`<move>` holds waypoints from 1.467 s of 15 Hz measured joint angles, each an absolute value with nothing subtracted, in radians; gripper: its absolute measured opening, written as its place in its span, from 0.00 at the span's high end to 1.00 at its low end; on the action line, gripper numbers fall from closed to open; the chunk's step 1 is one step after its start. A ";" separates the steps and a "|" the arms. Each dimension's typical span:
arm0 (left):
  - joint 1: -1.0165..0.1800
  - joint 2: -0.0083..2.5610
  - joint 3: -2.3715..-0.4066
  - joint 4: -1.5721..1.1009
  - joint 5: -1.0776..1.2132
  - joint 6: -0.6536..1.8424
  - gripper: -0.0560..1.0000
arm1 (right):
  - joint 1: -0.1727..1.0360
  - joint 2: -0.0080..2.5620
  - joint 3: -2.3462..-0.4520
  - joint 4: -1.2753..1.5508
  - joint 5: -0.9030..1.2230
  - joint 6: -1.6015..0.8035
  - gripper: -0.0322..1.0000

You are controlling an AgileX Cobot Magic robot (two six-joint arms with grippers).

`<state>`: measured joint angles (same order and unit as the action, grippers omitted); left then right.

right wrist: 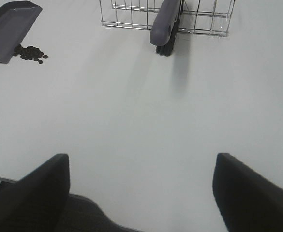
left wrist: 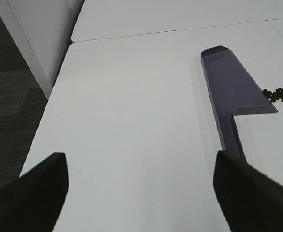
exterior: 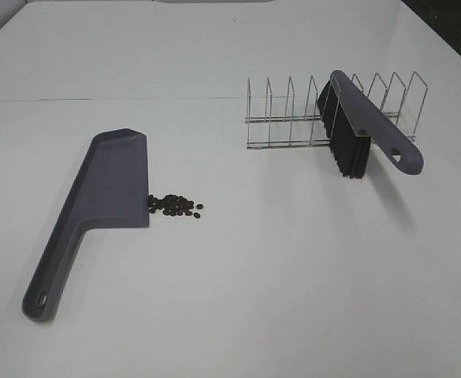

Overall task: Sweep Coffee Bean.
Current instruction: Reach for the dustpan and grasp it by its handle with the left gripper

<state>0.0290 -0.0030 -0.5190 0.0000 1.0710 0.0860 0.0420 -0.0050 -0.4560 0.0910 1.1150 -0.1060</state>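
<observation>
Sweeping not yet begun: coffee beans (exterior: 175, 206) lie on the bench (exterior: 254, 299) at the dustpan (exterior: 113, 179) lip. Left end effector (left wrist: 139, 164) and right end effector (right wrist: 141, 164) hang released, empty — next, probably grasp the racked brush (exterior: 374, 132).

the left claw (left wrist: 141, 193) hangs over the surface (exterior: 277, 276). the dustpan (exterior: 112, 181) lies flat ahead of it, handle end nearer the claw and pan end farther off. the coffee beans (exterior: 175, 206) sit in a small heap on the surface, just beside the pan's open edge, on the side toward the right claw (right wrist: 141, 193). well ahead of the right claw stands the rack (exterior: 281, 120). the brush (exterior: 368, 118) leans tilted in it, handle end poking out toward that claw.
</observation>
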 joint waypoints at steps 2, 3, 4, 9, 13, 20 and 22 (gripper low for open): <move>0.029 -0.003 -0.519 0.000 1.071 0.086 0.23 | 0.042 -0.005 -0.456 0.092 1.115 -0.106 0.23; 0.029 -0.003 -0.519 0.000 1.071 0.086 0.23 | 0.042 -0.005 -0.456 0.092 1.115 -0.106 0.23; 0.029 -0.003 -0.519 0.000 1.071 0.086 0.23 | 0.042 -0.005 -0.456 0.092 1.115 -0.106 0.23; 0.029 -0.003 -0.519 0.000 1.071 0.086 0.23 | 0.042 -0.005 -0.456 0.092 1.115 -0.106 0.23; 0.029 -0.003 -0.519 0.000 1.071 0.086 0.23 | 0.042 -0.005 -0.456 0.092 1.114 -0.070 0.21; 0.029 -0.003 -0.519 0.000 1.071 0.086 0.22 | 0.042 -0.005 -0.456 0.031 1.112 -0.044 0.12; 0.029 -0.003 -0.519 0.000 1.071 0.086 0.16 | 0.042 -0.005 -0.456 0.020 1.112 -0.037 0.12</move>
<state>0.0290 -0.0030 -0.5190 0.0000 1.0710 0.0860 0.0420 -0.0050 -0.4560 0.0200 1.1120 -0.0370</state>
